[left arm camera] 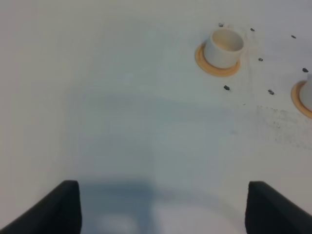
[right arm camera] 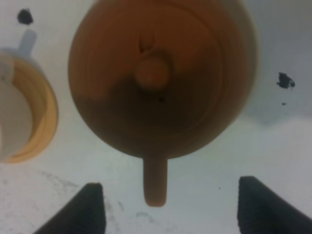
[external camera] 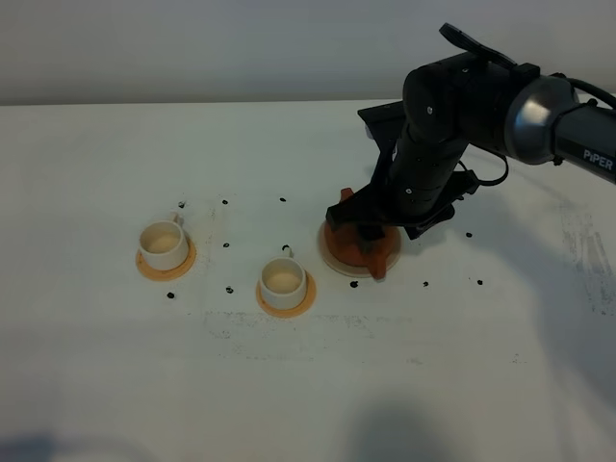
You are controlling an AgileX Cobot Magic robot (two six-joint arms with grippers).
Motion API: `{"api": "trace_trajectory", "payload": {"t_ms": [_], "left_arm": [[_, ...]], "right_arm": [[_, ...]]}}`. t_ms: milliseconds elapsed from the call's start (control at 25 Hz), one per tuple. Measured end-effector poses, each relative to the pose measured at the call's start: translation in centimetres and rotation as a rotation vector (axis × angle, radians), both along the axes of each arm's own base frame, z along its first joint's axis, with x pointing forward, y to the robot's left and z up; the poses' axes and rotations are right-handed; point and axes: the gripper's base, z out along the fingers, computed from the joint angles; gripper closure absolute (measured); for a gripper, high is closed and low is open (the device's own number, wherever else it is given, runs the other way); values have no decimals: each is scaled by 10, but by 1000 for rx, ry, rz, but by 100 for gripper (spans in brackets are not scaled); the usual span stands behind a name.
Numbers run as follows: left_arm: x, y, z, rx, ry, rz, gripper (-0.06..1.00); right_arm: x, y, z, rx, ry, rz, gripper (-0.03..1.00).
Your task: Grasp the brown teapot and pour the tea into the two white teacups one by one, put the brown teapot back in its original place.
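The high camera looked down on the whole desk (external camera: 96, 385) from afar. The right wrist camera hung close, straight above the brown teapot (right arm camera: 156, 78). The left wrist camera, far from the teapot, slanted towards a teacup (left arm camera: 224, 45) the high view shared.

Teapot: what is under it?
A cream saucer; only its rim shows around the teapot. The saucer's middle cannot be seen, since the pot covers it.
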Motion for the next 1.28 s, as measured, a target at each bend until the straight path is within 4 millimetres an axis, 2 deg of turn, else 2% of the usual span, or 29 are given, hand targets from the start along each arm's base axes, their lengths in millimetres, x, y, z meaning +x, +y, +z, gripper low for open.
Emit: {"api": "trace_trajectory", "payload": {"t_ms": [760, 1280], "left_arm": [[0, 0, 0, 0, 0, 0, 27], [0, 0, 0, 0, 0, 0, 27]], "right_arm": [[4, 3, -22, -14, 25, 1, 40], [5, 3, -24, -12, 21, 9, 40]]}}
